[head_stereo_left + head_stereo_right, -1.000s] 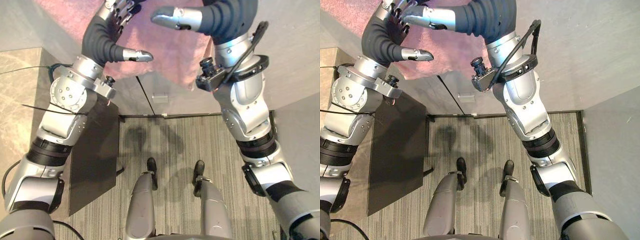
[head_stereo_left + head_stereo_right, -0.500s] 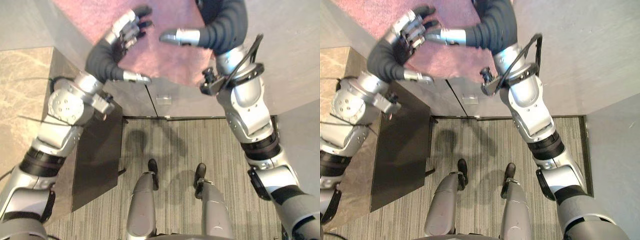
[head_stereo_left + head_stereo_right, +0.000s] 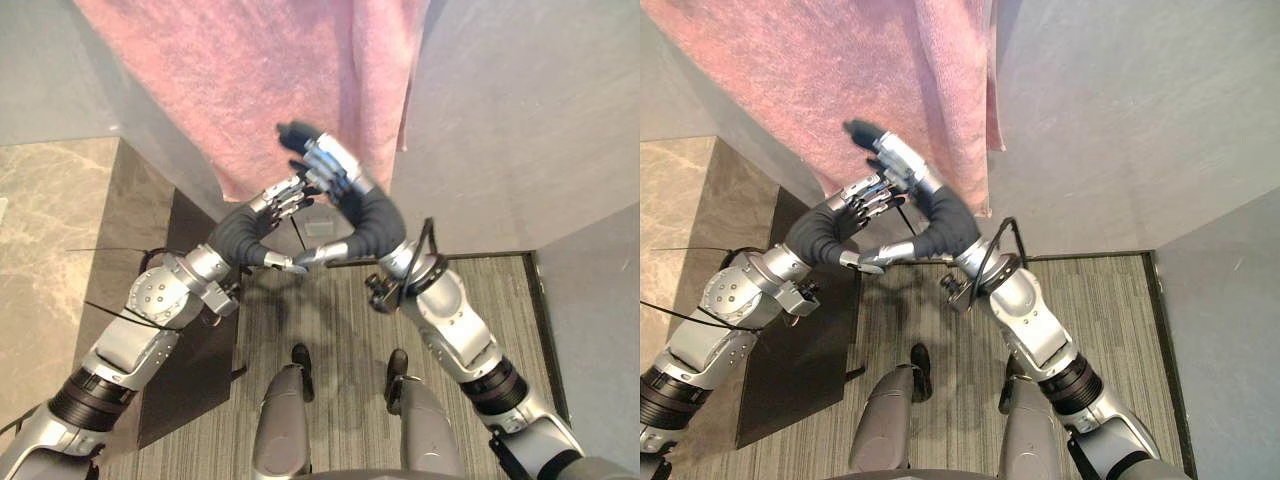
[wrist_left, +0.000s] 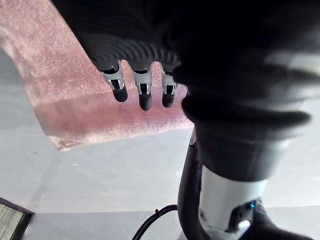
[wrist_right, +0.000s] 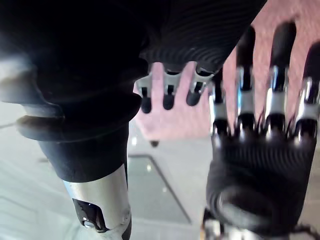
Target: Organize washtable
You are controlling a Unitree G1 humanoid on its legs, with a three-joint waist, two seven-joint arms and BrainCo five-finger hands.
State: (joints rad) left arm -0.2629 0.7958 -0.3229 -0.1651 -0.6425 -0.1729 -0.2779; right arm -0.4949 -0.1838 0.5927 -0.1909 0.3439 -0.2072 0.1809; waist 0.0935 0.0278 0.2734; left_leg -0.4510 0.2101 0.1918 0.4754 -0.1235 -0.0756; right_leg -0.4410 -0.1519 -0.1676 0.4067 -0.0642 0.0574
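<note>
The pink towel (image 3: 250,80) is cut off at 12 o'clock. Its hem at 6 o'clock is partly hidden behind the right robot hand (image 3: 322,165) and left robot hand (image 3: 285,197).

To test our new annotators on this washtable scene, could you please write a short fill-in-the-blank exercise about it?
1. The towel hanging before the grey wall is ___ in colour.
2. The left hand and the right hand, raised close together before the towel, have relaxed fingers and hold nothing, so each is ___.
3. The marble counter lies on the robot's ___ side.

Missing words: pink; open; left.
</note>
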